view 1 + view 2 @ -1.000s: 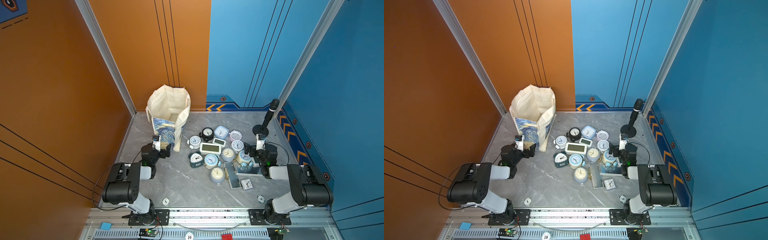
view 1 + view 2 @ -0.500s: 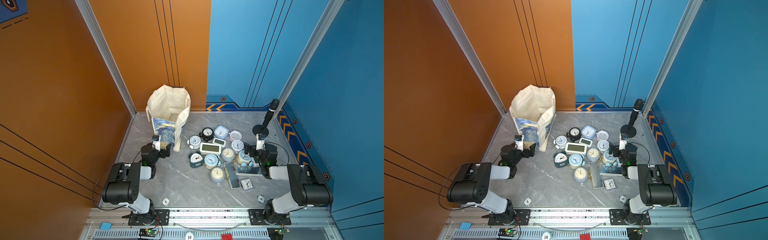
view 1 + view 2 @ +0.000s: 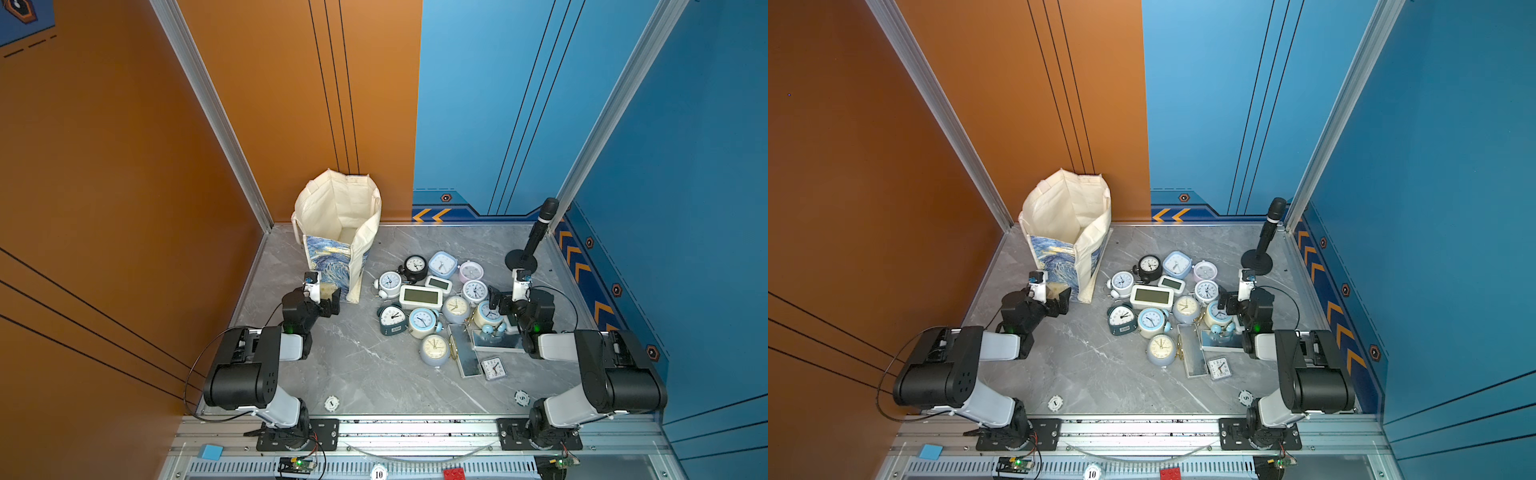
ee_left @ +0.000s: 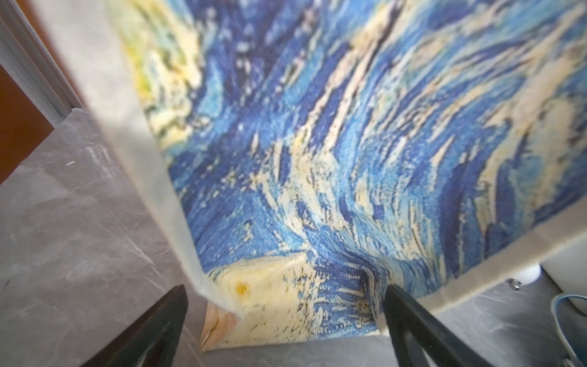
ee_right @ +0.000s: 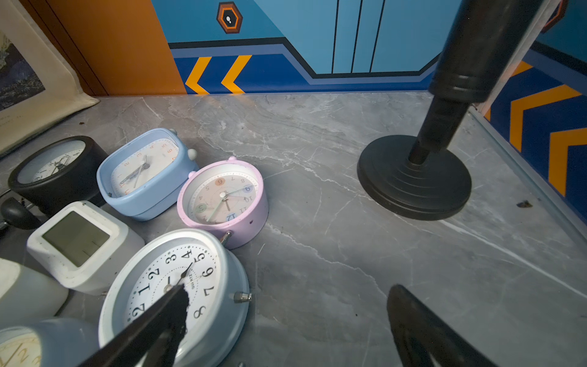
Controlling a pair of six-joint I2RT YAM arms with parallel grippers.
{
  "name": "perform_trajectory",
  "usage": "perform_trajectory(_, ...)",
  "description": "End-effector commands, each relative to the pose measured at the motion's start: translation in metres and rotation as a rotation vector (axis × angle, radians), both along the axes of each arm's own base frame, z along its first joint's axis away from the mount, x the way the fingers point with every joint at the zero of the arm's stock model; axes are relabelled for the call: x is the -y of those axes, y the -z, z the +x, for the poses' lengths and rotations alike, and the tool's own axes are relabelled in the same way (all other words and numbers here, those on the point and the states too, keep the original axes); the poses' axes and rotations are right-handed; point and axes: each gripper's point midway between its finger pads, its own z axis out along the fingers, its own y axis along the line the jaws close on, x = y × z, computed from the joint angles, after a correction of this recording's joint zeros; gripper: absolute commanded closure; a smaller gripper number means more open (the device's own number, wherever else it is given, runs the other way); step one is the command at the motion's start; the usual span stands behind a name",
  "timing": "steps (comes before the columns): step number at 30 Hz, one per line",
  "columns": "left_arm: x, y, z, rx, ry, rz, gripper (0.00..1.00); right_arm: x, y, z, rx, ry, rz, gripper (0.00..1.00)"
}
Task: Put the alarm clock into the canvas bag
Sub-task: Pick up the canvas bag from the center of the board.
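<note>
**A:** How's the left gripper (image 3: 329,297)?

**B:** The jaws are spread wide with nothing between them. It sits low, just in front of the canvas bag (image 3: 337,216). In the left wrist view its fingers (image 4: 165,313) stand either side of the bag's lower printed face. I can't tell whether they touch the cloth.

**A:** And the right gripper (image 3: 498,301)?

**B:** Also wide apart and empty, at the right edge of the alarm clocks (image 3: 419,296). In the right wrist view one finger (image 5: 160,319) crosses the dial of a pale-blue round clock (image 5: 203,279). Contact is unclear.

**A:** Where's the room to move?

**B:** The grey marble table (image 3: 374,374) is hemmed by the orange wall (image 3: 124,166) on the left and back left. The blue wall (image 3: 685,166) closes the back right and right, and a metal rail (image 3: 415,428) runs along the front. Bare marble lies between the two arms toward the front. A strip also runs behind the clocks to the back wall.

**A:** What's in the way?

**B:** Biggest is the bag, upright with its mouth open, in the far left corner against the orange wall. Next is a black microphone (image 3: 535,235) on its stand in the far right corner, just beyond the right gripper. Then the clocks, a tight heap on the table to the right of the bag. At the heap's near edge lie two mirror-like panels (image 3: 468,357) and a small square clock (image 3: 493,368). Two round tokens (image 3: 331,402) sit by the rail.

**A:** And the arms?

**B:** Both are folded low, with the forearms reaching forward over the table and the grippers pointing toward the back.
</note>
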Motion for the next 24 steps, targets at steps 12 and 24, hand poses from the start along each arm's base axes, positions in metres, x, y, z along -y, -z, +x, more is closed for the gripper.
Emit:
perform_trajectory(12,-0.047,-0.070,-0.028,0.031,-0.359,-0.048,0.02,-0.020,-0.056,-0.006,-0.040,-0.030,-0.027,0.00)
perform_trajectory(24,-0.034,-0.162,-0.038,-0.139,-0.342,-0.164,0.11,-0.064,-0.145,0.002,-0.066,-0.070,0.197,0.12)
